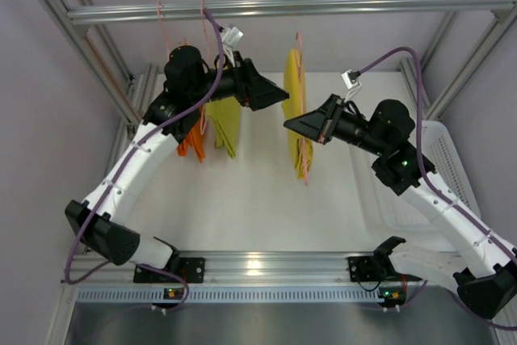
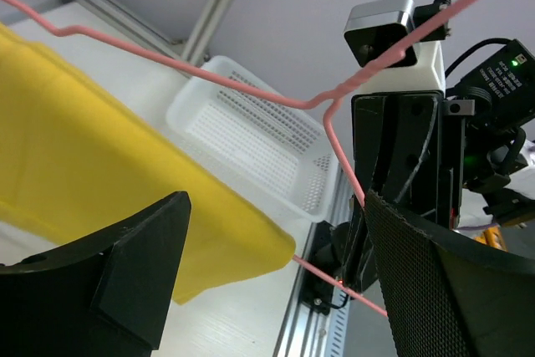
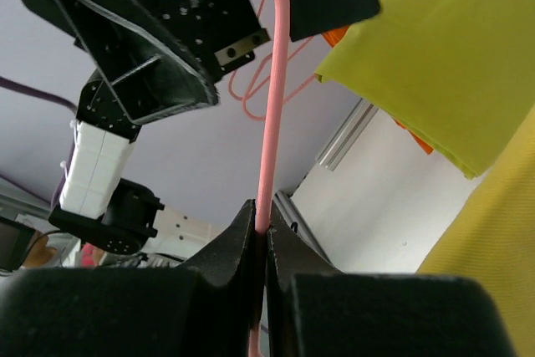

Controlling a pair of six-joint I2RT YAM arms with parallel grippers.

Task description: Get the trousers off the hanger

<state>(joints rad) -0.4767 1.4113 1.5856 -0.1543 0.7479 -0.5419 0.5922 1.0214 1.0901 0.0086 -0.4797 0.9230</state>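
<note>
Right pincer (image 3: 261,225): clenched on the wire of the pink hanger (image 3: 276,98). Left pincer (image 2: 274,236): spread wide, grasping nothing, facing the yellow trousers (image 2: 84,140) draped over that hanger.

Judgement: the left should close on the folded cloth alone, clear of the wire, and draw it off sideways while the right steadies.

Orange trousers (image 1: 191,147) and yellow-green trousers (image 1: 226,123) hang from the rail (image 1: 323,7) behind the left arm.

White basket (image 1: 452,159) on the table (image 1: 258,199): no cloth seen inside.
</note>
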